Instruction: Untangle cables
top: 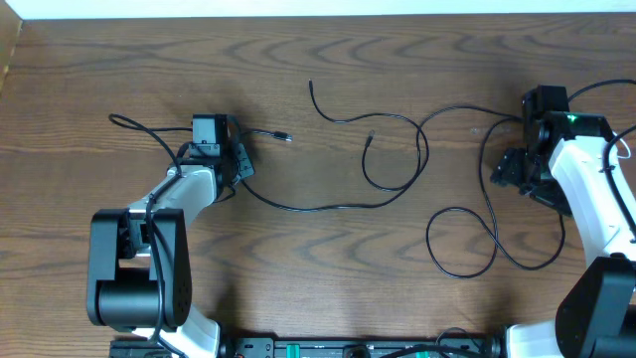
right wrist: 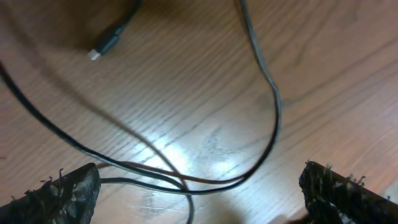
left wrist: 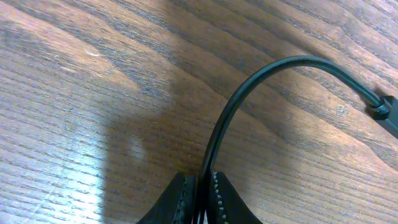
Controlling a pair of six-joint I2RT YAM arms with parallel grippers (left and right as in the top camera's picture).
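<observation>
Several thin black cables lie spread over the wooden table. One black cable (top: 318, 207) runs from my left gripper (top: 238, 161) towards a loop in the middle (top: 419, 149). In the left wrist view the left gripper (left wrist: 199, 196) is shut on this cable (left wrist: 249, 84), which arches up and right to a plug end (left wrist: 387, 112). Another cable forms a loop (top: 462, 244) near my right gripper (top: 512, 171). In the right wrist view the right gripper (right wrist: 199, 193) is open wide, with cable strands (right wrist: 273, 118) lying on the table between its fingers and held by neither. A small plug (right wrist: 104, 45) lies beyond.
A loose cable end (top: 311, 86) points to the back of the table, and a short plug end (top: 285, 136) lies right of the left gripper. Both arm bases stand at the front edge (top: 139, 278). A thicker arm cord (top: 134, 126) curls at the left.
</observation>
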